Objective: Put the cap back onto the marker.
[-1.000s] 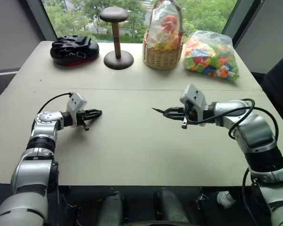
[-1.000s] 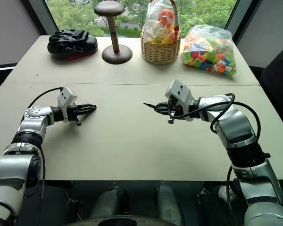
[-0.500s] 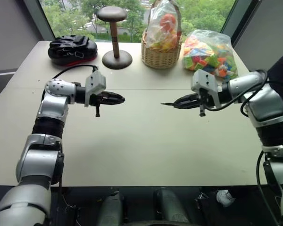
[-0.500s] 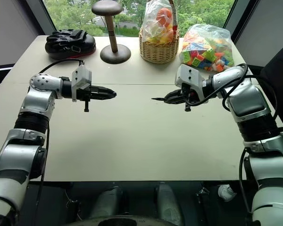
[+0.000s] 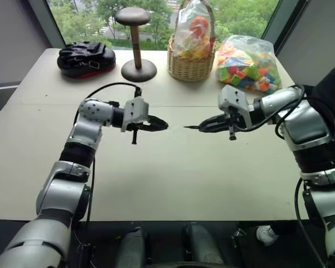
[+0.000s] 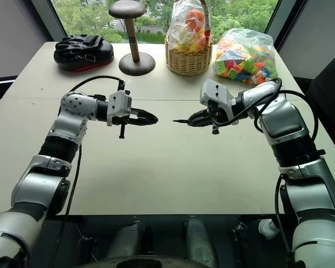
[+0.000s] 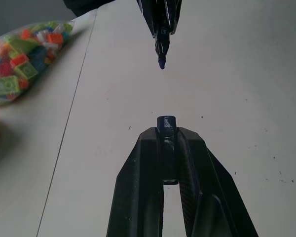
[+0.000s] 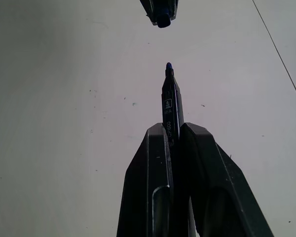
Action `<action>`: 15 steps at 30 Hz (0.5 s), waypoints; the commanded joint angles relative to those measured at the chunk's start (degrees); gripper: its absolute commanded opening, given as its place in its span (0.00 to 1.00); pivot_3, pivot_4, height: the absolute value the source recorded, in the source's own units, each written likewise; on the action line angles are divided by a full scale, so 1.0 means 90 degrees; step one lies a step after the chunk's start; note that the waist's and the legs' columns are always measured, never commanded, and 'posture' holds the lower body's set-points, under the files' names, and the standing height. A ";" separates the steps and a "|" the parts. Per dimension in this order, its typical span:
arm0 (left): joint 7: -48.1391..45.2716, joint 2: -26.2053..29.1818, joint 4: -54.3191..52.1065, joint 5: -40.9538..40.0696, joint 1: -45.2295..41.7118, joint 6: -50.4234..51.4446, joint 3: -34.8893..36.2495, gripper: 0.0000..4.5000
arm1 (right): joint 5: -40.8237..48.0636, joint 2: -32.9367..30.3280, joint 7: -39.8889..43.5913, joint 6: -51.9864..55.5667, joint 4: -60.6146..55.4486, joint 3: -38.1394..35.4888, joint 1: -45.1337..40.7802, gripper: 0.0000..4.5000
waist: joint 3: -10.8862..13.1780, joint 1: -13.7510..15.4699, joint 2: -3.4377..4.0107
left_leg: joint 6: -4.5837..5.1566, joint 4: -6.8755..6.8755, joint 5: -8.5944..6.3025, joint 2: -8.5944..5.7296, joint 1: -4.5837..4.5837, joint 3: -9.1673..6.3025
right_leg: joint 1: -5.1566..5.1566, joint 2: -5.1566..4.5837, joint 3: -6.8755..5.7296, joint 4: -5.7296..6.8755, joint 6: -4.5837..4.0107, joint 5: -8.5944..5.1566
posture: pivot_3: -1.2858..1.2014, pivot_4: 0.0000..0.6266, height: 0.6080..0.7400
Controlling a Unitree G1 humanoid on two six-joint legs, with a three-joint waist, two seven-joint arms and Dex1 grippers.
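- On our left, the left gripper [image 5: 161,126] hangs above the pale bench [image 5: 167,178], its two black fingers [image 7: 143,163] clenched on the tiny black plastic cap [image 7: 166,123], whose open end juts just past the fingertips and faces right.
- Between the two grippers lies a short open gap over bare bench; in the left wrist view the marker's tip stands straight ahead of the cap's mouth, near it but apart.
- On our right, the right gripper [image 5: 207,125] has its black fingers [image 8: 153,163] clamped around the thin, long black marker [image 8: 170,106], held off the bench with its fine pointed tip aimed left at the cap.
- We judge that the coming move turns on this: the marker's long axis runs roughly left to right and lines up closely with the cap's bore, so the two arms need only close the gap along that line.
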 commanded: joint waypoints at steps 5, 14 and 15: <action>0.0232 -0.0072 -0.0062 0.0069 -0.0085 -0.0480 -0.0078 0.01 | 0.0086 0.0174 -0.0066 0.0230 -0.0245 -0.0124 -0.0217 0.00 | 0.0000 0.0001 0.0000 | 0.0000 0.0000 0.0000 0.0000 -0.0001 0.0000 | 0.0000 0.0000 0.0000 0.0000 0.0000 0.0000 | 0.52 0.24 1.00; 0.0472 -0.0284 0.0000 0.0107 -0.0167 -0.0577 -0.0110 0.01 | 0.0072 0.0316 -0.0126 0.0356 -0.0282 -0.0110 -0.0253 0.00 | 0.0000 0.0004 0.0000 | 0.0000 0.0000 0.0000 -0.0001 -0.0002 0.0000 | 0.0000 -0.0001 0.0000 0.0001 0.0000 0.0000 | 0.52 0.24 1.00; 0.0511 -0.0305 0.0008 0.0126 -0.0171 -0.0623 -0.0118 0.01 | 0.0073 0.0325 -0.0132 0.0367 -0.0285 -0.0111 -0.0254 0.00 | 0.0000 0.0004 0.0000 | 0.0000 0.0000 0.0000 -0.0001 -0.0002 0.0000 | 0.0000 0.0000 0.0000 0.0001 0.0001 0.0000 | 0.52 0.24 1.00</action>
